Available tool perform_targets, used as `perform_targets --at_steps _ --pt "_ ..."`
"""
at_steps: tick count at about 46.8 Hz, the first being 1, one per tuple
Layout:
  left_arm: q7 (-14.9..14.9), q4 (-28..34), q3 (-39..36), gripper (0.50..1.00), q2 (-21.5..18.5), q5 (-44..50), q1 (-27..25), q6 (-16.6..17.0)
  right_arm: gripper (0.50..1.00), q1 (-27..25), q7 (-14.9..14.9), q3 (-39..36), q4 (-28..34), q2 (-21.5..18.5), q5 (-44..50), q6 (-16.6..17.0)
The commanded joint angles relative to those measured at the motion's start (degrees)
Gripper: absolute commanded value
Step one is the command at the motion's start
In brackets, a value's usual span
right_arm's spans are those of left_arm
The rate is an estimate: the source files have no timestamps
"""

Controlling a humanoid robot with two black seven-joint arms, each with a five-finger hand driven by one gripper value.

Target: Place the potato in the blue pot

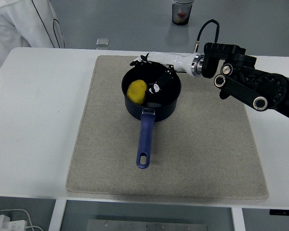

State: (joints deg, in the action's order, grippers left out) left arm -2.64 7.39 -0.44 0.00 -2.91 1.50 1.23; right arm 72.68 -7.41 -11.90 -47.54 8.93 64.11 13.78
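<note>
A yellow potato (136, 91) lies inside the dark blue pot (169, 107), against its left wall. The pot stands on the beige mat (192, 159) with its blue handle (145, 142) pointing toward the near edge. My right hand (151, 72) hovers over the pot's far rim, fingers spread and holding nothing, thumb reaching down into the pot. The potato is free of the hand. The left arm does not show.
A small clear cube (102, 43) sits at the table's far edge. A cup (182, 12) stands on the floor beyond the table. A person in white (24, 26) stands at the top left corner. My right forearm (250, 84) spans the mat's upper right.
</note>
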Motion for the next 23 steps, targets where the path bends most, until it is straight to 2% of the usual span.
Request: perform_targets --at_steps 1,9,23 --pt "0.00 -0.01 0.00 0.996 0.00 0.01 -0.01 0.00 0.919 0.09 -0.32 -0.67 -0.01 0.74 -0.12 -0.24" --pt "0.00 -0.01 0.00 0.996 0.00 0.01 -0.01 0.00 0.917 -0.08 -0.32 -0.93 -0.01 2.93 -2.84 -3.58" --pt "0.00 -0.01 0.00 0.996 0.00 0.01 -0.01 0.00 0.917 -0.08 0.38 -1.72 -0.01 7.68 -19.01 -3.76"
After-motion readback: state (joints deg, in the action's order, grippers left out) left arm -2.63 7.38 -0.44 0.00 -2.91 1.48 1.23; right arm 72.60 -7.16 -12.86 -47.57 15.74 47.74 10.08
